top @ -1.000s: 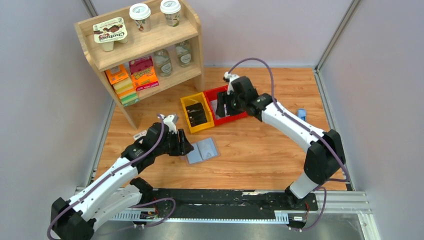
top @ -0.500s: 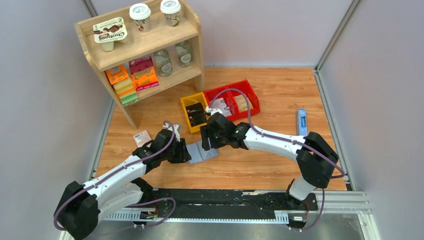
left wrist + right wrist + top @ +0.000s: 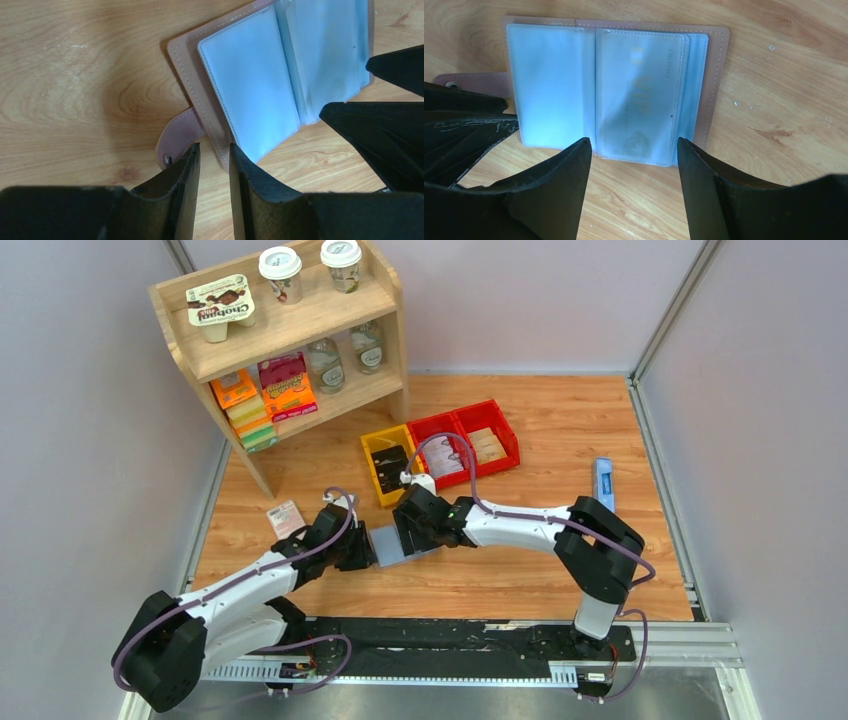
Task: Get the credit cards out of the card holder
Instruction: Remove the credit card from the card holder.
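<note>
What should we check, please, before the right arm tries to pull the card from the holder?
1. Holder open and flat: ok.
2. Card visible inside: ok.
3. Right fingers open, lined up with card: ok.
4. Left fingers pinning holder's edge: cannot tell.
5. Card edge exposed for gripping: cannot tell.

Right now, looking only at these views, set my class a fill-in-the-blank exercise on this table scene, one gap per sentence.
The holder lies ____ on the table.
Its pockets, one holding a card, are light ____.
Beside the red bins stands a ____ bin.
The shelf stands at the table's far ____ corner.
Missing: open, blue, yellow, left.
</note>
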`<action>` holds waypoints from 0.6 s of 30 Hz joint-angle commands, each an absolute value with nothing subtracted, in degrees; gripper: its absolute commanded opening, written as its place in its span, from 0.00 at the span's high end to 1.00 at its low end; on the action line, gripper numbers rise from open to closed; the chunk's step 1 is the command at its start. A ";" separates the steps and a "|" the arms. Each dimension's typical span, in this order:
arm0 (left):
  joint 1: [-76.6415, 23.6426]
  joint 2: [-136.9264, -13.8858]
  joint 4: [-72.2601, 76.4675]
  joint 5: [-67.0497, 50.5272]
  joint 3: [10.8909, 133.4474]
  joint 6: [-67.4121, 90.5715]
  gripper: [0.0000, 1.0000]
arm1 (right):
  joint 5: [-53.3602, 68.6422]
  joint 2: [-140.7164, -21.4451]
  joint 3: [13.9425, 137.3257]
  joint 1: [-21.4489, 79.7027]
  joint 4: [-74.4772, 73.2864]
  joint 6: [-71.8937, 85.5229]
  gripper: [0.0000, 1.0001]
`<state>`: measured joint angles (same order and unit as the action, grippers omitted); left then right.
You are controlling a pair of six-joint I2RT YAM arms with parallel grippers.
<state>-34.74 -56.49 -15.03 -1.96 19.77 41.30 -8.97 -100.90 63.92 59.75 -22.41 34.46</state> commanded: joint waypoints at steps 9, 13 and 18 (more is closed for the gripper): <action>-34.63 -57.39 -10.64 -4.13 17.49 42.63 0.66 | -8.00 -102.57 66.80 60.38 -19.95 34.54 0.51; -34.63 -58.01 -9.93 -4.83 17.49 42.63 0.66 | -5.55 -102.13 66.53 60.29 -18.73 33.75 0.56; -34.63 -58.80 -8.79 -5.80 17.32 42.71 0.66 | -2.03 -101.52 66.18 60.38 -16.00 33.14 0.56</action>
<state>-34.65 -57.60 -10.07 -3.79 18.44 42.30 -6.66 -103.09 64.66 59.81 -22.17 33.91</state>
